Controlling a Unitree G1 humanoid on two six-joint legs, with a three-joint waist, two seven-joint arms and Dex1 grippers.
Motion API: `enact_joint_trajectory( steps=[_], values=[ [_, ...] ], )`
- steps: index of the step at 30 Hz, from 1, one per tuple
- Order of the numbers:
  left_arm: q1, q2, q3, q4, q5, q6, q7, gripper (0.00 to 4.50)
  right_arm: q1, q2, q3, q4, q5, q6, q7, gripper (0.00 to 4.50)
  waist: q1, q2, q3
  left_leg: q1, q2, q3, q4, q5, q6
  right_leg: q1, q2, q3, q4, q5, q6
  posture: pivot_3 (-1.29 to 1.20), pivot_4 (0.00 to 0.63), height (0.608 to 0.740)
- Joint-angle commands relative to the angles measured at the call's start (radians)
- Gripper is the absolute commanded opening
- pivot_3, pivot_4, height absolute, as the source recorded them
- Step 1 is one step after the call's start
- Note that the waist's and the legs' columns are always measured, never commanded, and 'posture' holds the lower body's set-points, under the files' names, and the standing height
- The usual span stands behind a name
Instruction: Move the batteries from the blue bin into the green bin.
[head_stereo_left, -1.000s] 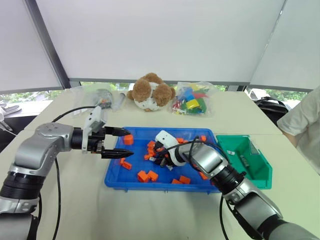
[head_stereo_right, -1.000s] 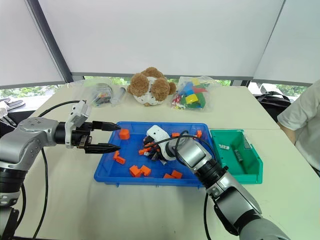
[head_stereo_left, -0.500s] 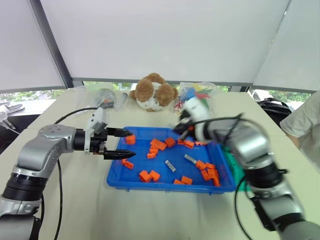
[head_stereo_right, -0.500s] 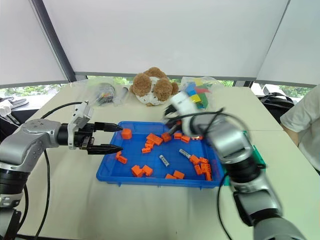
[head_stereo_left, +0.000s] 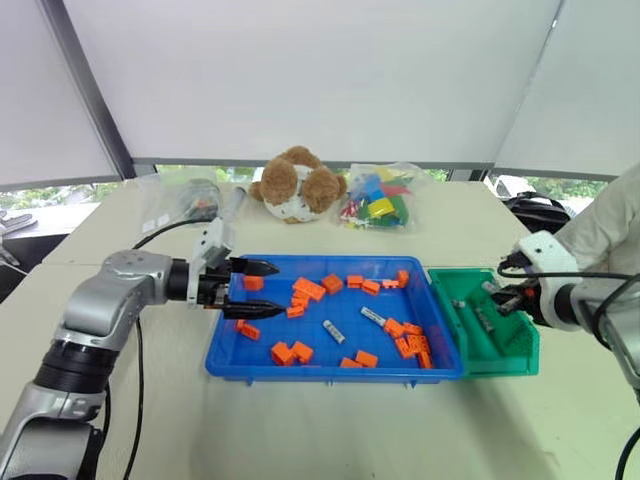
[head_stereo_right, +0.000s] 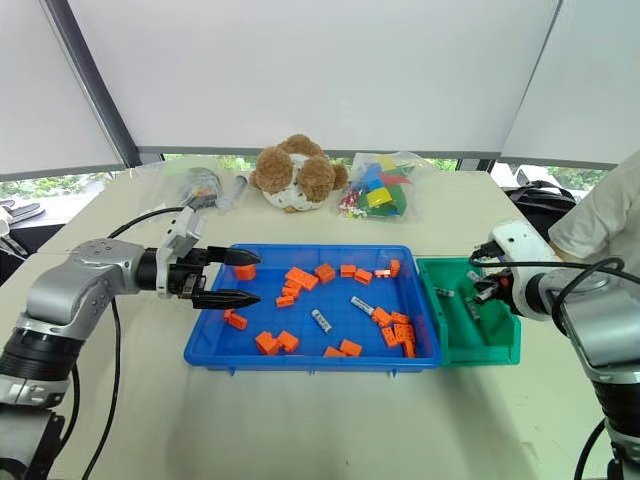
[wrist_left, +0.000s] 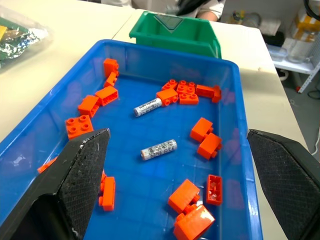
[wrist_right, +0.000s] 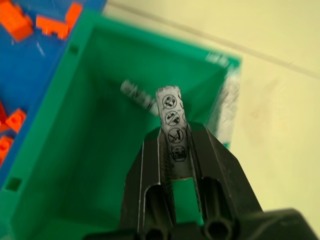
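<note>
Your right gripper (wrist_right: 174, 145) pinches a battery (wrist_right: 172, 131) above the green bin (wrist_right: 60, 150), frame right; your left gripper (head_stereo_right: 234, 277), fingers spread, hovers over the blue bin (head_stereo_right: 300, 355), centre-left.

An orange block touches one of the two batteries (head_stereo_left: 350, 324) in the blue bin (head_stereo_left: 300, 366); green bin (head_stereo_left: 505, 360) gapes open.
</note>
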Motion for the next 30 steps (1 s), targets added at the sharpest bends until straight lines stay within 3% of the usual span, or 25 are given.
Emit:
enact_joint_trajectory(
  steps=[1, 7, 15, 20, 30],
  values=[
    [-0.02, 0.001, 0.009, -0.004, 0.003, -0.018, -0.01, 4.5, 0.006, -0.022, -0.044, -0.01, 0.027, -0.022, 0.007, 1.57, 0.004, 0.0, 0.0, 0.0, 0.0, 0.0, 0.0, 0.0, 0.0, 0.0, 0.0, 0.0, 0.0, 0.0, 0.0, 0.0, 0.15, 0.733],
    [-0.021, 0.0, 0.009, -0.001, 0.006, -0.02, -0.012, 4.5, -0.088, -0.04, -0.03, -0.079, 0.132, -0.027, 0.082, 4.44, 0.006, 0.0, 0.0, 0.0, 0.0, 0.0, 0.0, 0.0, 0.0, 0.0, 0.0, 0.0, 0.0, 0.0, 0.0, 0.0, 0.15, 0.733],
    [-0.036, -0.007, 0.006, 0.009, 0.013, -0.022, -0.013, 4.5, -0.281, 0.143, 0.14, -0.117, 0.233, 0.07, 0.029, 4.44, 0.004, 0.0, 0.0, 0.0, 0.0, -0.001, 0.0, 0.0, 0.0, 0.0, 0.0, -0.001, 0.0, 0.0, 0.0, 0.0, 0.15, 0.733],
    [-0.027, 0.0, 0.016, -0.011, 0.013, -0.015, -0.004, 4.5, -0.288, 0.357, 0.333, -0.125, 0.221, 0.108, -0.082, 4.44, 0.005, 0.0, 0.0, -0.001, 0.0, -0.001, 0.001, 0.0, 0.0, 0.0, 0.0, -0.001, 0.0, 0.0, 0.0, 0.0, 0.15, 0.733],
    [-0.019, 0.008, 0.025, -0.026, 0.005, -0.011, 0.015, 4.5, -0.346, 0.53, 0.511, 0.089, 0.138, 0.023, -0.164, 4.44, 0.003, 0.0, 0.0, -0.001, 0.0, 0.0, 0.001, 0.0, 0.0, -0.001, 0.0, -0.001, 0.001, 0.0, 0.0, 0.0, 0.15, 0.733]
  ],
)
